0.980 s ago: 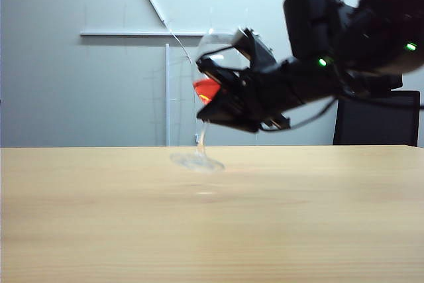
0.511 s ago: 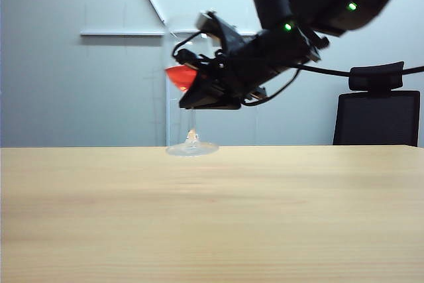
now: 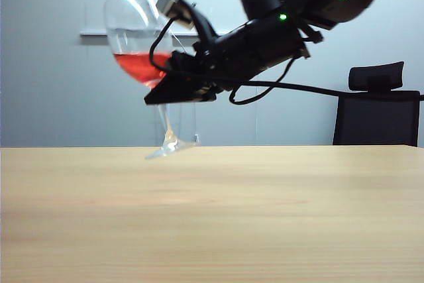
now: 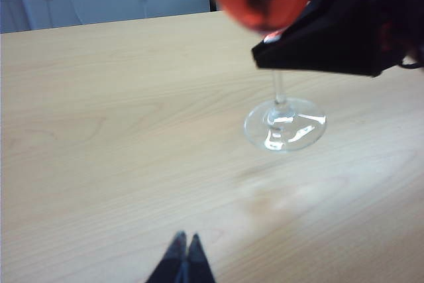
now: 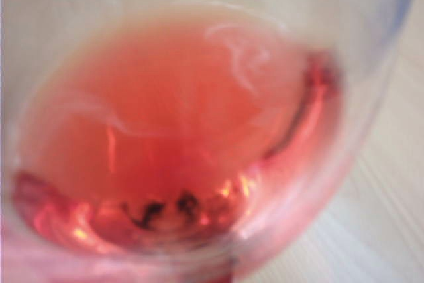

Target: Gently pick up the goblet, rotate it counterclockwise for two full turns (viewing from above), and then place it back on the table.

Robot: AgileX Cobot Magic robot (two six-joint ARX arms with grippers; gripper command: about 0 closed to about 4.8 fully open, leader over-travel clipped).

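Observation:
The goblet, a clear wine glass with red liquid, hangs tilted above the table, its bowl leaning left and its foot off the wood. My right gripper is shut on the goblet at the bottom of the bowl, where the stem begins. In the left wrist view the goblet floats over its faint shadow, with the right gripper dark against the bowl. The right wrist view is filled by the goblet; its own fingers are hidden. My left gripper is shut and empty, low over the table, well short of the goblet.
A black office chair stands behind the table's far edge at the right. A grey wall with a white rail is behind the goblet. The left arm does not show in the exterior view.
The right gripper has swung left and upward with the goblet and rolled. The bowl now leans left with its liquid in plain view, and the foot has shifted left.

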